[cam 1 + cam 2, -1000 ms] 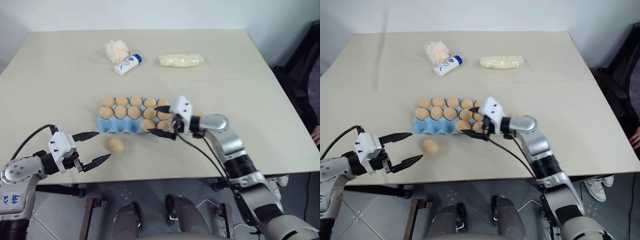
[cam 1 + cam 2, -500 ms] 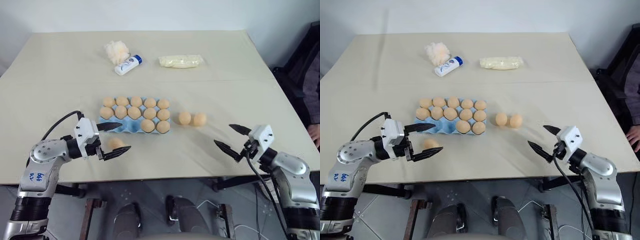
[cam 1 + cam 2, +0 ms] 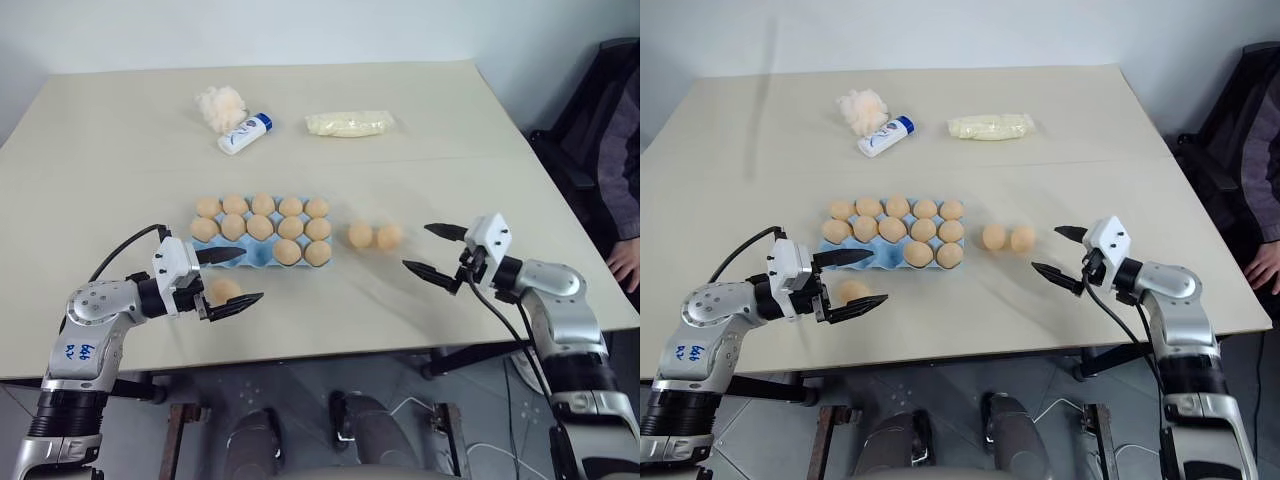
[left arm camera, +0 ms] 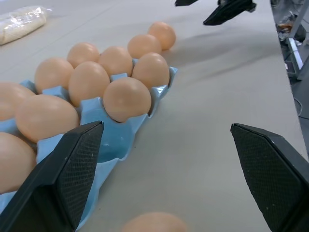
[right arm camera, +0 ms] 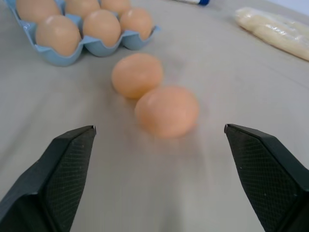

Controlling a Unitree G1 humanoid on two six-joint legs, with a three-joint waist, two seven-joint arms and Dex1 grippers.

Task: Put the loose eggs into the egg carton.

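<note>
Since a second ago, the right tool (image 3: pixel 1061 256) has been drawn away from the right end of the egg carton (image 3: pixel 240 252) out over bare desk toward the right edge, uncovering two loose eggs, while the left tool (image 3: pixel 229 278) has been brought in from the near left to the carton's near left corner. The carton lies a little left of the middle of the desk (image 3: pixel 450 150); its two far rows are seen filled, and in the near row two eggs sit at the right end beside empty blue cups. One loose egg (image 3: pixel 225 291) lies just off the carton's near edge, between the spread fingers of the left tool, untouched. Two more, an inner egg (image 3: pixel 360 235) and an outer egg (image 3: pixel 389 236), lie side by side just beyond the carton's right end, apparently touching. The right tool is held spread and empty, pointed at this pair, with open desk between. Far from the carton, toward the back edge, a fluffy puff (image 3: pixel 220 103), a small white bottle (image 3: pixel 243 133) and a pale wrapped packet (image 3: pixel 349 123) are seen, well apart from everything else. A person's hand (image 3: pixel 625 264) is seen off the right edge.
</note>
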